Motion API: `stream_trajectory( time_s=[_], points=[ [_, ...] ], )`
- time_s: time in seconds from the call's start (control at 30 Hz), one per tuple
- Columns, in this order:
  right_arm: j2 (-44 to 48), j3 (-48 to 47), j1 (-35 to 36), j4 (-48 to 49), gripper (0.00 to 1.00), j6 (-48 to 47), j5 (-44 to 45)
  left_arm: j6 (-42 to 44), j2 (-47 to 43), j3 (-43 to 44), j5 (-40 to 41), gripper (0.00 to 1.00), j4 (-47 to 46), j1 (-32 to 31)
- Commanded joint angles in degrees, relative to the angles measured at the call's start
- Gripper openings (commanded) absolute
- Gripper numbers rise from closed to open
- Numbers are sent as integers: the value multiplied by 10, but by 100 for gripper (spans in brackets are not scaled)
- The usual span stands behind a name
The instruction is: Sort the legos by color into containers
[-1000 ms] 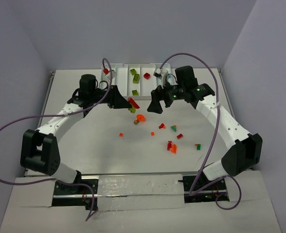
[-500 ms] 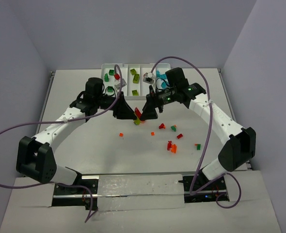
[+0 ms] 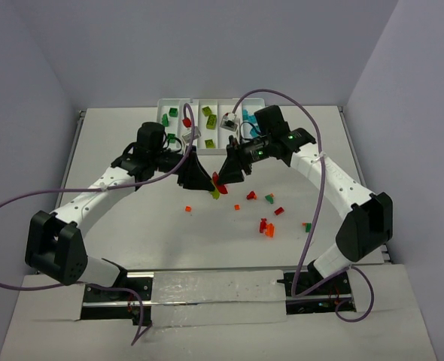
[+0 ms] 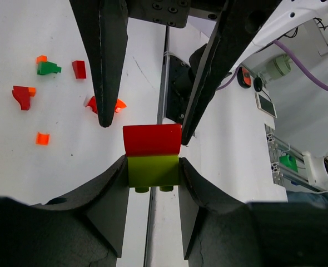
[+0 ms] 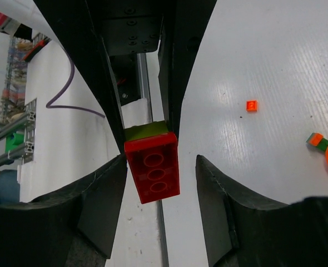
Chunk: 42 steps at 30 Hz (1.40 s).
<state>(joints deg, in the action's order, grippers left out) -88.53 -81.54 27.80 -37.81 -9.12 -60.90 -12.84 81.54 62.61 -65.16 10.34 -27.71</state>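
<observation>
My left gripper is shut on a lime green brick that has a red brick stacked on its far end. This stack hangs above the table's middle, between the two arms. My right gripper faces it, and its fingers reach along both sides of the red brick. Its jaws are open: the left pad is at the brick's edge and a gap shows on the right side. The white tray of containers stands at the back, with dark green, lime and teal legos inside.
Loose legos lie on the table on the near right of the grippers: a red and orange cluster, a small orange bit, a green and orange piece and others. Purple cables arch over both arms.
Both arms have swung in toward the table's middle. The left carried the red and lime stack along. The right gripper came around the red brick and its jaws have narrowed.
</observation>
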Motion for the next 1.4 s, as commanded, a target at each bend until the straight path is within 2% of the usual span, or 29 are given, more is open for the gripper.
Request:
stream_trajectory(
  time_s=[0.0,0.17,0.23,0.3,0.47,0.7,0.77,0.87,0.9,1.0,1.03,1.2,1.37],
  points=[
    [-6,-30,8,-21,57,-23,-31,2,-20,23,-26,0,-19,-4],
    [-11,-42,10,-32,28,-26,-40,7,-20,21,-14,0,-13,-3],
    [-19,-50,10,-42,9,-28,-37,15,-19,22,-4,0,-2,-4],
    [-25,-65,2,-53,0,-32,-27,33,-20,18,7,0,18,-3],
    [-48,-106,-47,-57,0,-28,-26,88,-31,-2,23,0,70,-2],
    [-130,-230,-114,-81,0,-35,-4,167,-45,-29,52,0,134,2],
    [-144,-237,-122,-43,0,-24,54,164,-49,-34,60,0,130,11],
    [-149,-209,-122,65,0,28,185,144,-49,-29,91,0,109,30],
    [-156,-208,-120,111,0,38,262,126,-47,-21,112,0,93,41],
    [-210,-258,-109,121,0,38,339,68,-37,1,172,0,51,52],
    [-234,-268,-105,130,0,37,379,46,-33,9,226,0,39,54],
    [-306,-301,-82,176,0,30,483,-14,32,101,359,0,-15,53],
    [-382,-347,-79,190,0,38,510,-35,90,168,462,0,-50,52]
  ],
)
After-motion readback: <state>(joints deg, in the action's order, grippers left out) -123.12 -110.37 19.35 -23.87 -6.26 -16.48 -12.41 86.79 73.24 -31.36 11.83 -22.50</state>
